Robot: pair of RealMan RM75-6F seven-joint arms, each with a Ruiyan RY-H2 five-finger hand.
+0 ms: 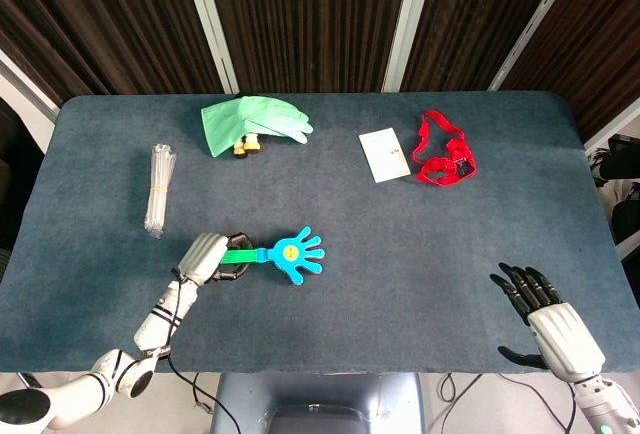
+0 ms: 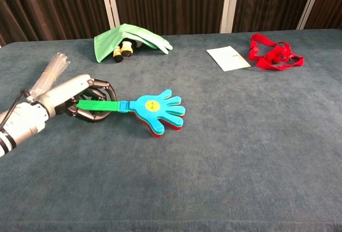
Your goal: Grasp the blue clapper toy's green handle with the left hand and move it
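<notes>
Our left hand (image 1: 203, 257) grips the clapper's (image 1: 291, 254) green handle (image 2: 101, 106) at the near left of the worktop (image 1: 400, 254); our right hand (image 1: 545, 319) hovers spread, holding nothing, near right.

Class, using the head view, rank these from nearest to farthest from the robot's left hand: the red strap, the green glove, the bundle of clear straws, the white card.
From the left hand:
1. Bundle of clear straws, left edge.
2. Green glove, far side.
3. White card, right of centre.
4. Red strap, farthest right.
</notes>
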